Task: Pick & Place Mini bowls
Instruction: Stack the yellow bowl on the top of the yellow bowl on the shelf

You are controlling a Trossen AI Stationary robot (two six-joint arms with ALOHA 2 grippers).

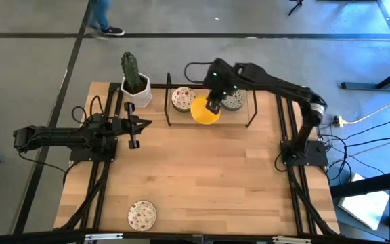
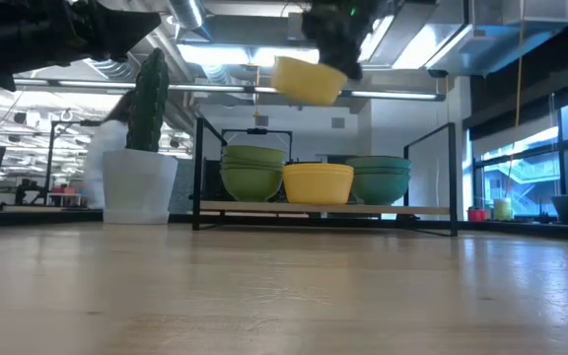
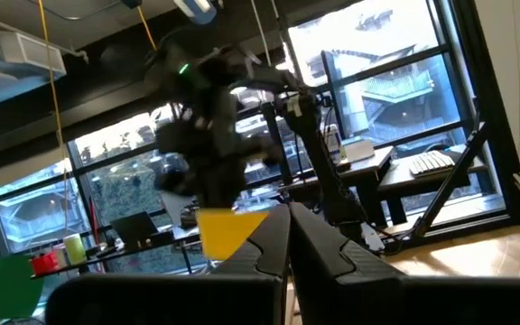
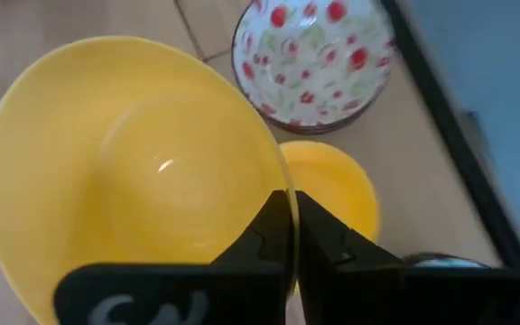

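Holding a yellow mini bowl (image 4: 125,171) by its rim, my right gripper (image 1: 213,105) has its two fingers pinched tight on the thin wall, one inside and one outside, as the right wrist view shows. The bowl hangs tilted in the air above the black wire rack (image 1: 252,108) at about twelve o'clock on the table, clear of the stacks below it. I judge it rigid, smooth-glazed and light enough for a one-sided pinch, but slippery: with the grip at one edge, the free side wants to droop and swing, so I would move slowly and keep the pinch deep on the rim. If it is ceramic, a drop onto wood or another bowl could chip it.

Directly beneath sits another yellow bowl (image 4: 332,194) on the rack's shelf, with a stack of red-flowered white bowls (image 1: 181,99) just beside it toward eleven o'clock and the dark blue-green patterned bowls (image 1: 234,102) just beside it toward one o'clock. One red-flowered bowl (image 1: 141,214) lies alone near the table's edge at about seven o'clock, well apart from the rack.

My left gripper (image 1: 134,132) waits at about nine o'clock, fingers pressed together and holding nothing. A cactus in a white pot (image 1: 135,83) stands just beside the rack at eleven o'clock.
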